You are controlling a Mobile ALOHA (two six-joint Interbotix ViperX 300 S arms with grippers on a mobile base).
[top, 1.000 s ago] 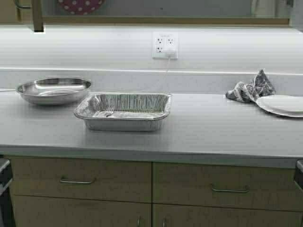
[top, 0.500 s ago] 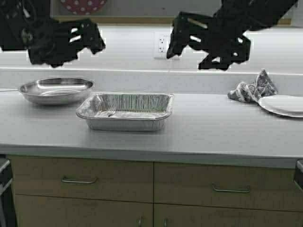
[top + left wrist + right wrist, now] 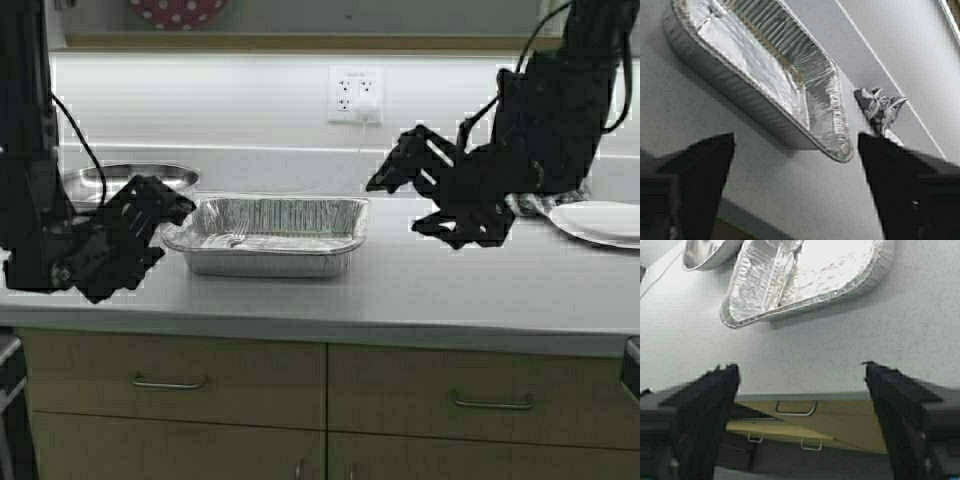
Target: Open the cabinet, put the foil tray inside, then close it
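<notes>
a home kitchen: a long grey counter [image 3: 420, 280] over tan drawers [image 3: 170, 382] with slim metal handles, a wall outlet [image 3: 355, 95] on the pale backsplash, a steel bowl [image 3: 130, 178], a foil tray [image 3: 270, 235], a white plate [image 3: 600, 222] and a crumpled dishcloth [image 3: 880, 107].

Shiny crinkled foil tray [image 3: 265, 235], matt countertop [image 3: 420, 290]
</notes>
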